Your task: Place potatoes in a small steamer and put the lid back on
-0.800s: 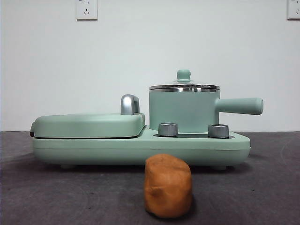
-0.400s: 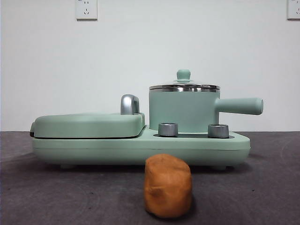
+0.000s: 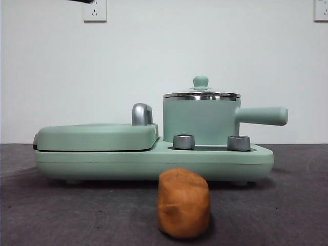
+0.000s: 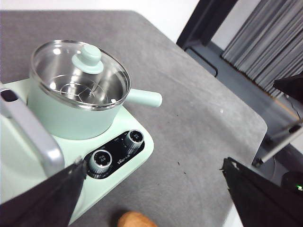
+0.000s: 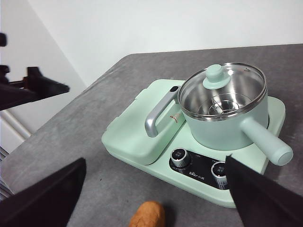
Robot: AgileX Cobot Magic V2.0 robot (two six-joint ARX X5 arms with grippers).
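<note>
The orange-brown potato lies on the grey table in front of the appliance; it also shows in the left wrist view and the right wrist view. The mint-green steamer pot stands on the appliance's right half, its long handle pointing right. The glass lid with a green knob sits on the pot. My left gripper is open and empty, high above the table on the left. My right gripper is open and empty, high above the table in front of the appliance.
The flat green griddle cover with a chrome handle fills the appliance's left half. Two steel knobs sit on the base's front. A black arm tip shows at the top left.
A black arm tip has come into the front view's top left edge. The potato, pot and lid have not moved.
</note>
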